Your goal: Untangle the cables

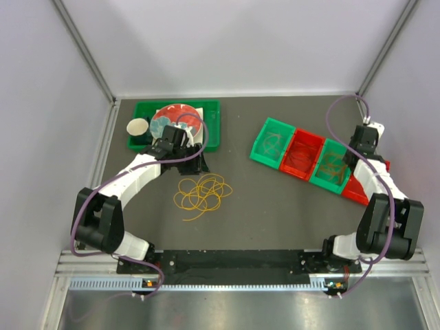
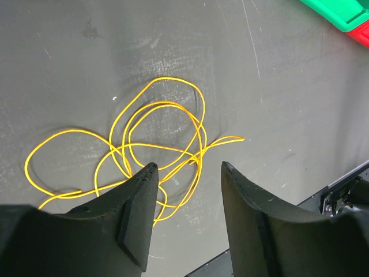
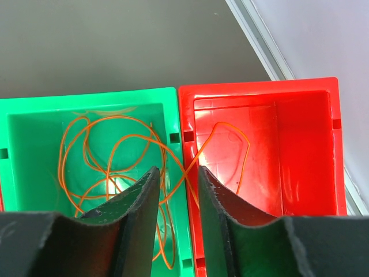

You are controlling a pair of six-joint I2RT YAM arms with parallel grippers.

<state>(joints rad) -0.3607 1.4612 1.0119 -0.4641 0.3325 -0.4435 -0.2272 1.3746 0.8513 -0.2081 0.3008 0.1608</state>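
Note:
A tangle of yellow cables lies loose on the dark table. In the left wrist view the yellow cables sit just ahead of my left gripper, which is open and holds nothing. It hovers by the green tray. My right gripper hangs over the wall between a green bin and a red bin. An orange cable fills the green bin, and one loop spills into the red bin. That strand crosses the narrow gap between the right fingers, which stand apart.
Several green and red bins stand in a slanted row at the right. A green tray at the back left holds a red plate and a pale cup. A black rail runs along the near edge.

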